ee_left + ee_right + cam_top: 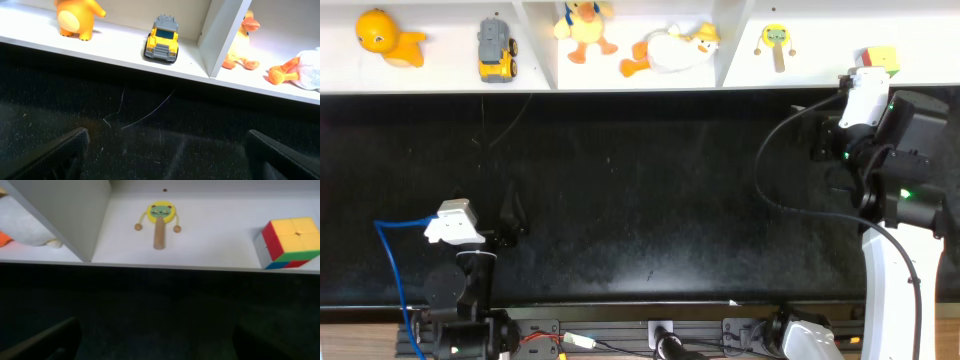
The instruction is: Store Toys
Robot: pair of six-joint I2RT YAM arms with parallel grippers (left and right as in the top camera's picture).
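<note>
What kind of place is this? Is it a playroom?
Probably a robot practice bench, not a playroom. The left arm and right arm stand at a black table. Behind it, a white shelf with compartments holds toys such as a yellow truck and a colourful cube.

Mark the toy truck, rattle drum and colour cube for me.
toy truck (163, 35), left wrist view, on its yellow cab.
rattle drum (160, 212), right wrist view, on the round yellow head.
colour cube (292, 234), right wrist view, on the yellow top face.
</note>
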